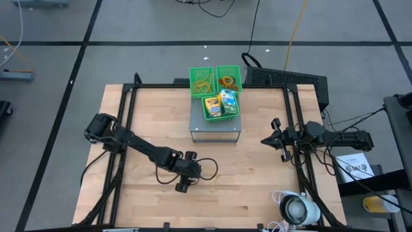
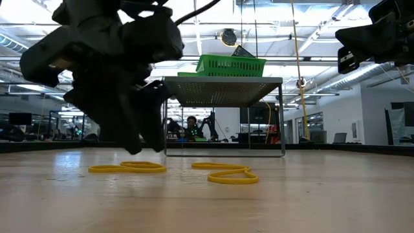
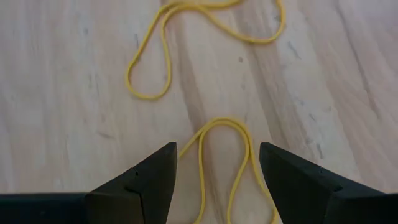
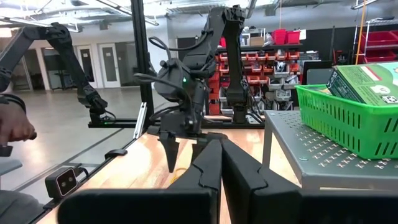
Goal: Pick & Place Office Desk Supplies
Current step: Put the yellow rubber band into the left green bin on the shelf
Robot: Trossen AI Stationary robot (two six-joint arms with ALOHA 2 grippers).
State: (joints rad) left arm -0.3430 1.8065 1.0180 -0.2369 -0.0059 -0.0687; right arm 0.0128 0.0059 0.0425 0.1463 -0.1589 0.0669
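Two yellow rubber bands lie flat on the wooden table. In the left wrist view one band's loop end (image 3: 224, 119) lies between the open fingers of my left gripper (image 3: 217, 149), and the other band (image 3: 148, 96) lies farther off. The low view shows my left gripper (image 2: 145, 149) pointing down just above the first band (image 2: 127, 168), clear of it, with the second band (image 2: 226, 175) beside it. In the high view my left gripper (image 1: 183, 185) is near the table's middle front. My right gripper (image 1: 273, 138) waits shut at the right edge.
A grey perforated stand (image 1: 215, 129) at the table's far middle carries green mesh bins (image 1: 201, 80) with bands, rings, a crayon box and a packet (image 1: 221, 105). A white round device (image 1: 297, 208) with cables sits at the near right corner. Bare wood surrounds the bands.
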